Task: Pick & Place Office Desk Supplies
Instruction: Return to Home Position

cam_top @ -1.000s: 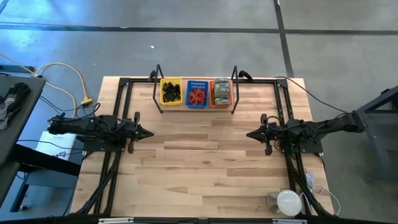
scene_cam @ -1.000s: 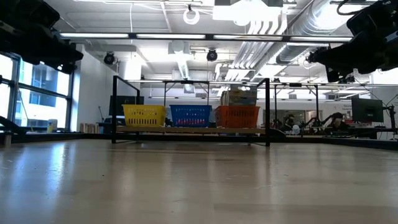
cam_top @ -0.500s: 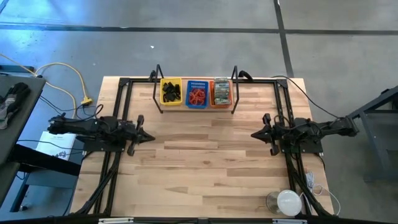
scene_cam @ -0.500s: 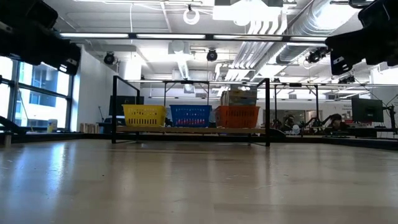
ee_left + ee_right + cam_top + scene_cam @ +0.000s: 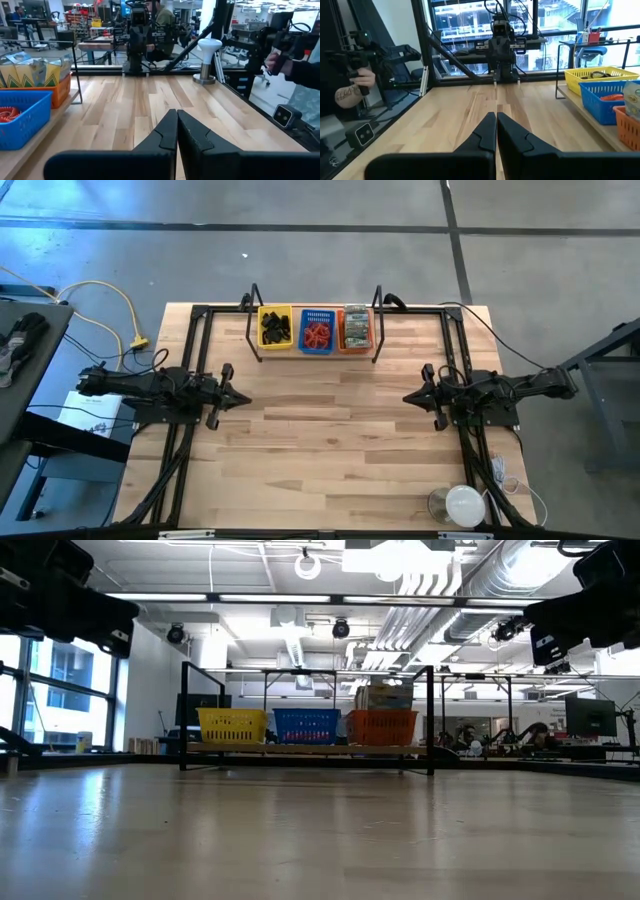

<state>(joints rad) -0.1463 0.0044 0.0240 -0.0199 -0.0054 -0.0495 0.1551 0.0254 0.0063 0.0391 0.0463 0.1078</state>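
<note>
The supplies lie in three trays on a black rack at the table's far edge. Black clips fill the yellow tray [image 5: 275,327], red loops the blue tray [image 5: 317,332], and grey-green and yellow-green pieces the orange tray [image 5: 357,329]. My left gripper [image 5: 246,398] is shut and empty above the table's left side, pointing right. My right gripper [image 5: 406,396] is shut and empty above the right side, pointing left. Their shut fingertips show in the left wrist view [image 5: 176,125] and the right wrist view [image 5: 496,122].
A round white object [image 5: 465,504] stands at the near right corner. The black rack frame [image 5: 430,720] holds the trays above the tabletop. Bare wood [image 5: 325,420] lies between the grippers. A person's hand [image 5: 357,82] holds a device beyond the table's near edge.
My right gripper has drawn back a little toward the table's right edge and stays shut. The trays and supplies have not moved.
</note>
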